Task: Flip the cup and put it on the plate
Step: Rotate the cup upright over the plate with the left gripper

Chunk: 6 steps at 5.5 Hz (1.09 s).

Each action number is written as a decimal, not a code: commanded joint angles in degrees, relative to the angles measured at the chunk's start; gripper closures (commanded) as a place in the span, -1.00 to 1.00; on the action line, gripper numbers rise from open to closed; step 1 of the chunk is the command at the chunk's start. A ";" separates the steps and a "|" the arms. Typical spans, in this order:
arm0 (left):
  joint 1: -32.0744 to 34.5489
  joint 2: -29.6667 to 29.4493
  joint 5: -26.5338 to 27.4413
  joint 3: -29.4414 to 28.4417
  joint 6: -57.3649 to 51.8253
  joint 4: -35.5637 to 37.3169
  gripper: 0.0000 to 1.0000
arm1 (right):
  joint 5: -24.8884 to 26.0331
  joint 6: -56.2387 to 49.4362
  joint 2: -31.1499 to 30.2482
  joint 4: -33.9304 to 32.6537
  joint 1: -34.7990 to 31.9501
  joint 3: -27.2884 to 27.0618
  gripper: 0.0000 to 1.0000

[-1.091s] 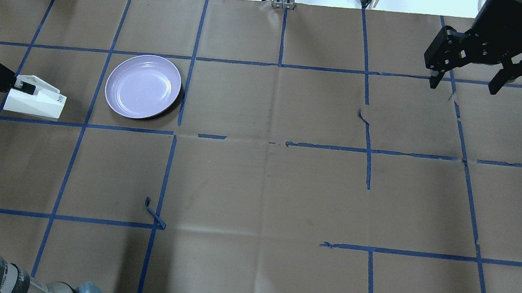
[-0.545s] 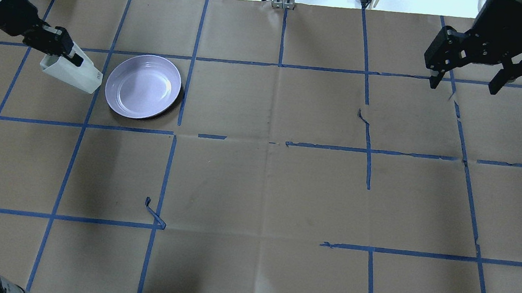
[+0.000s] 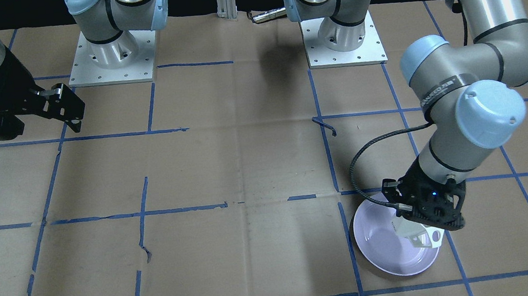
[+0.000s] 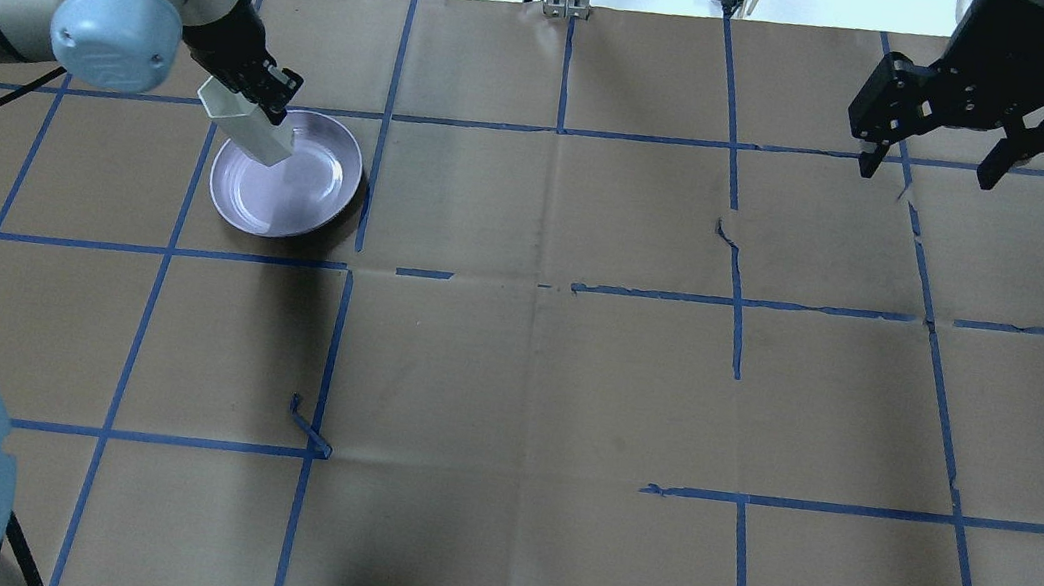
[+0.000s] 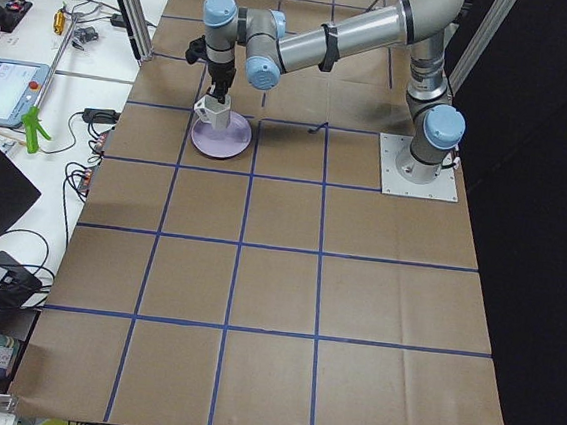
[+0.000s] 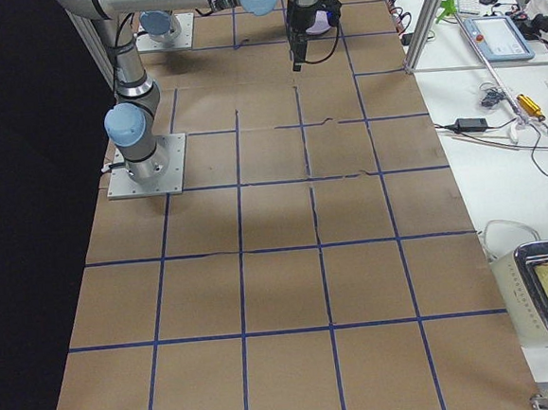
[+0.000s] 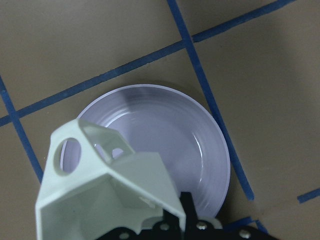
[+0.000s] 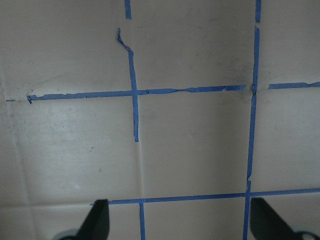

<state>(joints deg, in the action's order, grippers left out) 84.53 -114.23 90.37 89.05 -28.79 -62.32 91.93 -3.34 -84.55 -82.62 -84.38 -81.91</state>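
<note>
Cup hangs tilted over the edge of the plate, narrow base angled down, I'd guess so it can be righted and lowered inside the rim; the left tool is clamped on its mouth end. Left arm folds over, wrist pointing steeply down, while the right tool hovers wide open, empty, well apart.

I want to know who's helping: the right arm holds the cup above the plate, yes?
No, it is the left tool that holds the cup above the plate, as the overhead view shows.
</note>
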 commanded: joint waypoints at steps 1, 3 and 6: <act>1.95 -1.43 2.35 3.57 -0.99 3.60 1.00 | 0.00 0.00 0.00 0.00 0.00 0.00 -1.00; 1.43 -1.96 2.36 6.04 -2.32 6.58 1.00 | 0.00 0.00 0.00 0.00 0.00 0.00 -1.00; 1.16 -2.22 2.36 6.23 -3.02 6.68 -0.78 | 0.00 0.00 0.00 0.00 0.00 0.00 -1.00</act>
<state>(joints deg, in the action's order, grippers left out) 85.75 -116.32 92.78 95.26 -31.67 -55.72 91.93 -3.34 -84.55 -82.62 -84.38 -81.92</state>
